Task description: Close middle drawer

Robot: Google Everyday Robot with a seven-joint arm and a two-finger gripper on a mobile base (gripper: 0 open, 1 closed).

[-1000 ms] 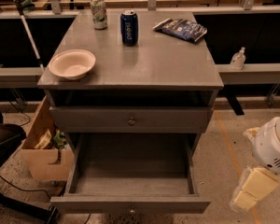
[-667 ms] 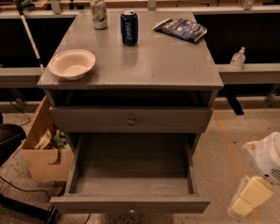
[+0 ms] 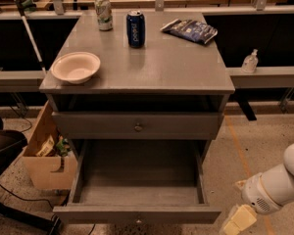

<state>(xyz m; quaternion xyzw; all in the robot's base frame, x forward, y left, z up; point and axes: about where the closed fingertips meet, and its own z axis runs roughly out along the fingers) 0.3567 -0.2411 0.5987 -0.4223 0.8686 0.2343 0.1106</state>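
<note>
The middle drawer [image 3: 137,214] is pulled far out of the grey cabinet. Its slim front panel lies at the bottom of the view, with a small knob [image 3: 137,221] at its centre, and its inside is empty. Above it is a taller drawer front [image 3: 98,125] with a metal knob [image 3: 137,127], which is pushed in. My gripper [image 3: 236,220] hangs on the white arm [image 3: 277,184] at the lower right, just right of the open drawer's front right corner and apart from it.
On the cabinet top [image 3: 176,67] stand a white bowl [image 3: 75,66], a blue can [image 3: 135,28], a green-white can [image 3: 104,13] and a dark snack bag [image 3: 190,30]. A cardboard box [image 3: 45,160] sits on the floor at the left. A sanitiser bottle [image 3: 249,61] stands on the right ledge.
My arm and gripper have moved left and down, closer to the open drawer's front right corner. The drawer has not moved.
</note>
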